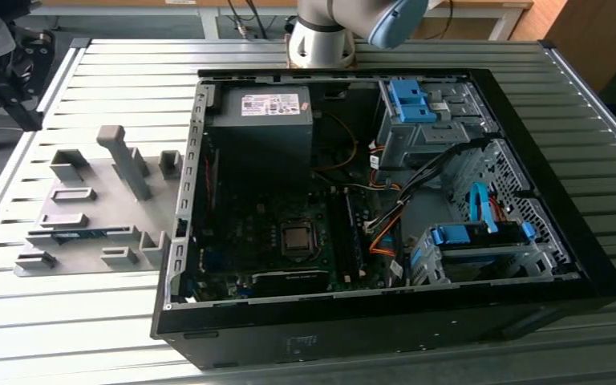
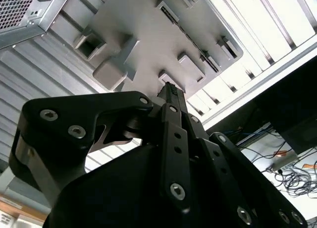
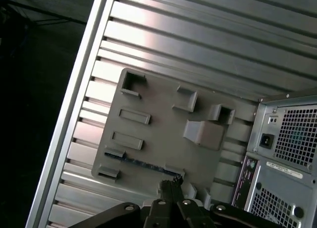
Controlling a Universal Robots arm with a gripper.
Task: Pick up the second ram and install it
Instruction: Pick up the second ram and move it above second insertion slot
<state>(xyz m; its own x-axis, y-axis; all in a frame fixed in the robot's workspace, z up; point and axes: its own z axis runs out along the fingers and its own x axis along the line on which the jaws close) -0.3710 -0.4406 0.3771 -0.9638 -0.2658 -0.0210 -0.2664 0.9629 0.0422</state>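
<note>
The second ram [image 1: 81, 234] is a thin blue-green stick lying on edge in a slot of the grey holder tray [image 1: 94, 210], on the exterior view's left of the computer case. In the first wrist view the ram [image 3: 143, 163] shows as a dark bluish line along the tray [image 3: 163, 114], close beside my gripper [image 3: 171, 186]. The gripper hangs well above the tray, its two fingertips pressed together with nothing between them. The second wrist view has the same joined tips of the gripper [image 2: 171, 91] in front of the tray [image 2: 148, 35].
The open computer case [image 1: 565, 265] lies on the slatted metal table [image 1: 394, 56], with a power supply [image 1: 260, 120], motherboard [image 1: 276, 233], cables and blue drive-bay clips [image 1: 410, 100] inside. The tray carries several upright grey holder blocks [image 1: 126, 160]. The arm's base [image 1: 324, 36] stands behind the case.
</note>
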